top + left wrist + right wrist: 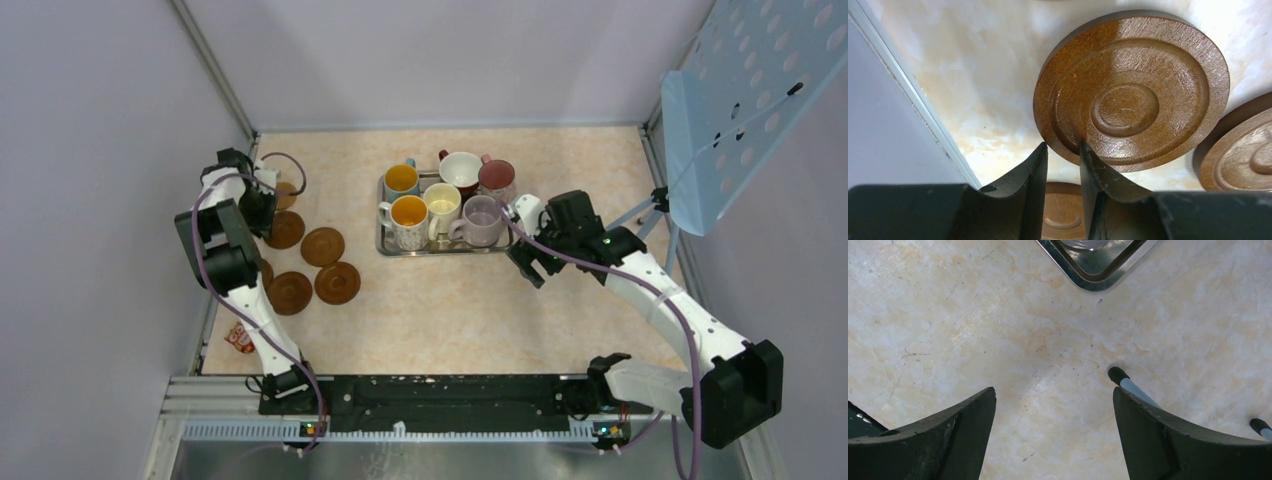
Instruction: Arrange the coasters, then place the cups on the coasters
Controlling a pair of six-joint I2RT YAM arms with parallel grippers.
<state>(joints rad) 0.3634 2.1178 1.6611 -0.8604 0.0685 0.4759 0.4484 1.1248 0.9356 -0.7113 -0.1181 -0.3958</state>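
Observation:
Several brown coasters lie at the table's left: (285,230), (322,246), (337,283), (290,292). One more coaster (288,192) (1130,90) sits at the far left by the wall. My left gripper (268,196) (1063,146) is shut on its rim, one finger outside the edge and one inside the groove. Another coaster (1063,210) shows beneath the jaws. The cups stand on the steel tray (440,251): blue (401,180), patterned white (408,215), cream (442,203), lilac (482,218), red (460,168), maroon-pink (497,178). My right gripper (530,265) (1054,390) hangs open over bare table beside the tray.
The left wall (888,125) runs close beside the left gripper. A blue perforated panel (760,90) on a tripod stands at the right, its feet (1120,376) near the right fingers. The tray's corner (1098,284) is just ahead. A small red-white item (240,338) lies front left.

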